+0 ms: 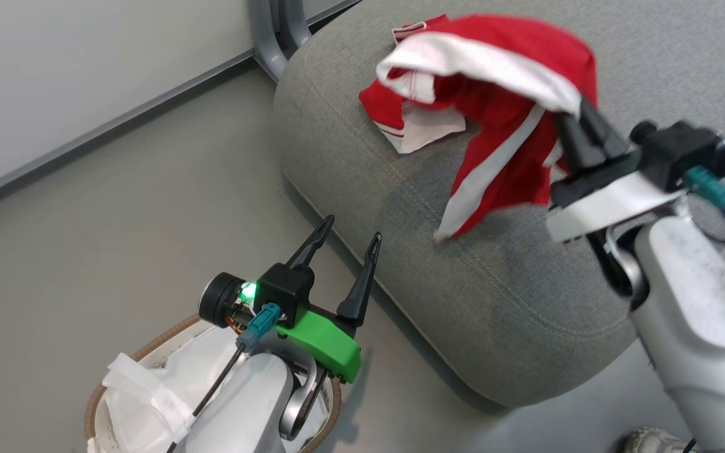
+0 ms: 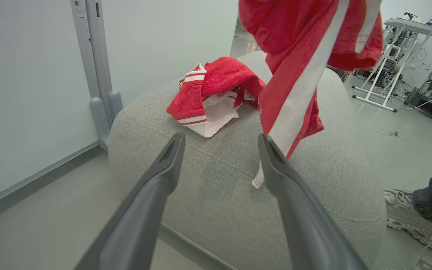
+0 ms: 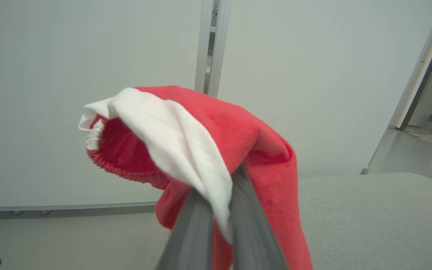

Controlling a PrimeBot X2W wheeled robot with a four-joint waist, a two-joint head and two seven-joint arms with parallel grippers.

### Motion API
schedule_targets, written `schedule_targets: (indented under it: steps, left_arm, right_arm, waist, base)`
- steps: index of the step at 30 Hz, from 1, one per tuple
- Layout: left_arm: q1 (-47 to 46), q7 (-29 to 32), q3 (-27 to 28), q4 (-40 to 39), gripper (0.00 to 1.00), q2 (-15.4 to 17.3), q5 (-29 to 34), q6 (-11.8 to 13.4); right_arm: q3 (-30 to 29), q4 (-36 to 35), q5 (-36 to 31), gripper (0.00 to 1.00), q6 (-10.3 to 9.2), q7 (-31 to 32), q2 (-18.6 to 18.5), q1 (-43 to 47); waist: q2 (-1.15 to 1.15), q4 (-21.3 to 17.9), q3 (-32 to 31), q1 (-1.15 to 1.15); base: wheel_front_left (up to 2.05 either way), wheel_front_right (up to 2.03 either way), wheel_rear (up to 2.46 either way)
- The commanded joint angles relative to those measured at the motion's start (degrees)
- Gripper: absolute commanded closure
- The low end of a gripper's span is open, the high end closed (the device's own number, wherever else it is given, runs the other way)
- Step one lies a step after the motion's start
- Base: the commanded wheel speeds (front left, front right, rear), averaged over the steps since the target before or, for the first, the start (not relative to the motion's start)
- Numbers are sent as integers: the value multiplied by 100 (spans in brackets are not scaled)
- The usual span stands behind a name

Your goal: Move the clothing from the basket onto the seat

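**Right tool pinched a red garment above the seat; left tool stood spread over the basket**

The right tool (image 1: 576, 113) had its fingers pressed together on a red garment (image 1: 501, 75) with white stripes. The cloth draped over the fingertips and hung down, its lowest white tip at or just above the grey seat (image 1: 494, 283). Beyond the hanging cloth, farther from both tools, a second garment (image 1: 400, 107), red and white, lay crumpled on the seat near its far rounded edge.

The left tool (image 1: 352, 229) was spread wide and held nothing. Its fingers pointed at the near edge of the seat. To its left lay open grey floor (image 1: 117, 220), running to the wall.

The left wrist view showed the seat's stitched seam between the spread fingers of the left tool (image 2: 220, 138). It also showed a grey post (image 2: 96, 75) against the wall left of the seat, a white stand (image 2: 384, 67) far off to the right, and a person's shoe (image 2: 407, 217) by the seat's right corner. The right wrist view showed the garment's gathered waistband (image 3: 99, 150) and white panel over the closed right tool (image 3: 219, 187).

Under the left tool's arm sat the basket (image 1: 161, 336). A crumpled white liner (image 1: 142, 390) lay inside it, and the arm hid much of it.
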Motion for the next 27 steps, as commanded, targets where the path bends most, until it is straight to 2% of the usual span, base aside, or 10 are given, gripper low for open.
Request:
schedule_targets:
  steps: [1,4,8,14,19,27]
  left_arm:
    - [-135,-2,10,24,0,39,43,-31]
    - [-276,-2,-8,60,0,38,141,-44]
    - [-478,-2,-40,16,0,39,233,-31]
    - [-769,-2,-106,-71,0,36,326,-1]
    - [-979,-2,-194,-125,0,36,345,52]
    - [-1150,-2,-191,-172,0,35,363,166]
  right_arm:
    - [-73,-1,-16,100,-8,-26,-97,-240]
    - [-272,138,156,100,-8,-26,-250,-712]
    - [-321,300,42,100,-8,-26,-626,-1235]
    - [-643,824,-196,100,-8,-26,-999,-1736]
    - [-1196,1510,-606,100,-8,-25,-1160,-1933]
    - [-1948,2516,-1233,100,-8,-25,-1085,-1805]
  waist:
    - [-1,366,505,0]
    - [-1,559,786,0]
    - [-1,824,1148,0]
    - [-1,1207,1655,0]
    - [-1,1502,2070,0]
    - [-1,1802,2459,0]
  base:
    - [0,0,0]
    - [0,0,0]
    - [0,0,0]
    - [0,0,0]
    - [0,0,0]
    - [0,0,0]
